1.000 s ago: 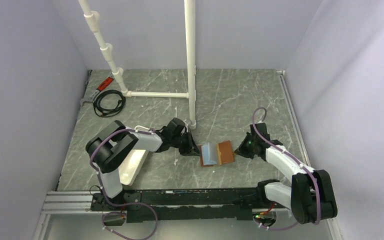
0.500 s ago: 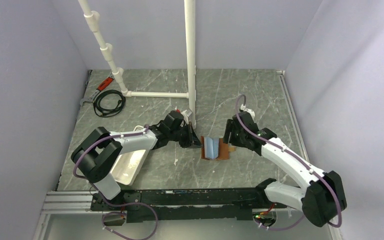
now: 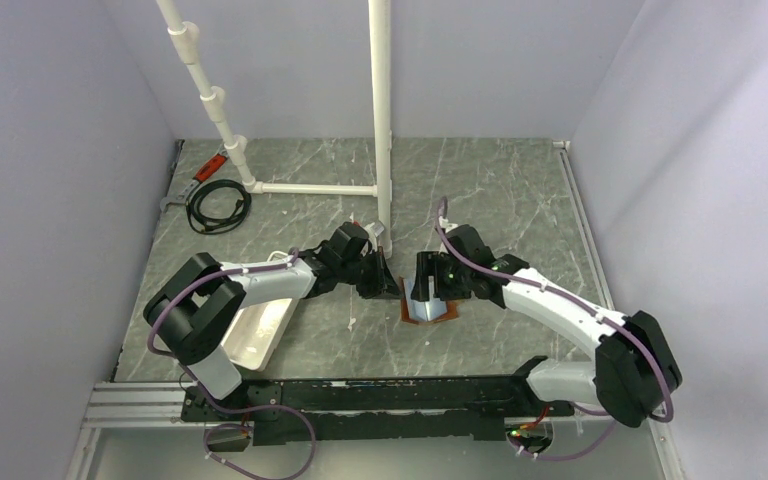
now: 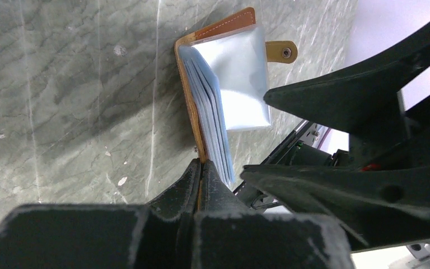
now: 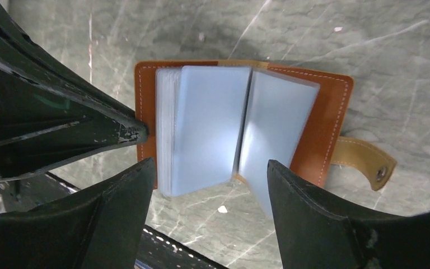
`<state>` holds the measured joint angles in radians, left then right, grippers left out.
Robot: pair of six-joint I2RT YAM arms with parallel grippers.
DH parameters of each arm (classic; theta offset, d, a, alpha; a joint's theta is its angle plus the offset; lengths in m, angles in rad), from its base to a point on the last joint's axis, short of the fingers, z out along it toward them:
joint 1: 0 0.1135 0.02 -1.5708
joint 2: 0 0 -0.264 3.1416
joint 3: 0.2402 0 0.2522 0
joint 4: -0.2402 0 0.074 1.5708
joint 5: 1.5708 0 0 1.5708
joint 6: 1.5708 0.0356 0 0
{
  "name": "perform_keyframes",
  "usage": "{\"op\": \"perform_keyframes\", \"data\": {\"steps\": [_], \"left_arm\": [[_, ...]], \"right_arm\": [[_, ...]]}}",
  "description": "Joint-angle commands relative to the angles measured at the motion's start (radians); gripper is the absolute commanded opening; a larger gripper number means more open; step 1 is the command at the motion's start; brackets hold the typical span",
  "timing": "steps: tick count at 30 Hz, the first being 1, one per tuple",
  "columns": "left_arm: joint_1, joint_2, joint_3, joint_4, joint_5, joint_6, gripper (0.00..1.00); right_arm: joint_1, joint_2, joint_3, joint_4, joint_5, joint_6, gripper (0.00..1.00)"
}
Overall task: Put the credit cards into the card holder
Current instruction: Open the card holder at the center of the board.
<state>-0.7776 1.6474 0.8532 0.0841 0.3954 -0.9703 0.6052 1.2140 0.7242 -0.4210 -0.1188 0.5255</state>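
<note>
Near left, the white tray (image 3: 260, 340) is not in play. At mid-table the holder (image 5: 330, 112) lies open, its spine running roughly near-far and its snap tab (image 5: 369, 162) on the cover away from the left arm. Light-blue cards (image 5: 207, 129) sit inside: a stack on the left cover and one leaf fanned over the right. They may be plastic sleeves; the view won't settle it. The left gripper (image 4: 201, 168) is clamped on the edge of the holder's left cover. The right gripper (image 5: 210, 162) hangs tilted over the holder, fingers spread wide and empty, straddling the spine crosswise. So the target is below the right arm. My read is a short drop to tuck the cards, with the left arm anchoring.
</note>
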Motion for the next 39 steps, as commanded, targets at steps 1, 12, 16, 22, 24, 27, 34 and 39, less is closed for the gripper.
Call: {"op": "perform_keyframes", "data": {"steps": [1, 12, 16, 22, 24, 27, 34, 39], "left_arm": [[-0.004, -0.004, 0.033, 0.018, 0.028, 0.012, 0.00], [-0.003, -0.004, 0.036, 0.019, 0.036, 0.013, 0.00], [-0.003, -0.003, 0.034, 0.021, 0.039, 0.014, 0.00], [-0.004, 0.003, 0.033, 0.033, 0.045, 0.012, 0.00], [-0.003, 0.003, 0.032, 0.034, 0.046, 0.010, 0.00], [-0.004, 0.003, 0.034, 0.030, 0.045, 0.012, 0.00], [-0.004, 0.003, 0.035, 0.034, 0.048, 0.010, 0.00], [-0.003, -0.001, 0.037, 0.010, 0.041, 0.013, 0.00]], "right_arm": [[0.030, 0.035, -0.002, 0.062, -0.002, -0.038, 0.76], [0.034, 0.053, -0.008, 0.073, 0.022, -0.040, 0.70], [0.034, 0.022, 0.001, 0.060, 0.030, -0.033, 0.72], [0.034, 0.034, 0.000, 0.044, 0.055, -0.044, 0.71], [0.034, 0.046, -0.004, 0.053, 0.045, -0.044, 0.70], [0.034, 0.057, -0.008, 0.064, 0.041, -0.042, 0.69], [0.034, 0.098, -0.018, 0.076, 0.055, -0.043, 0.66], [0.034, 0.108, -0.016, 0.046, 0.115, -0.021, 0.61]]}}
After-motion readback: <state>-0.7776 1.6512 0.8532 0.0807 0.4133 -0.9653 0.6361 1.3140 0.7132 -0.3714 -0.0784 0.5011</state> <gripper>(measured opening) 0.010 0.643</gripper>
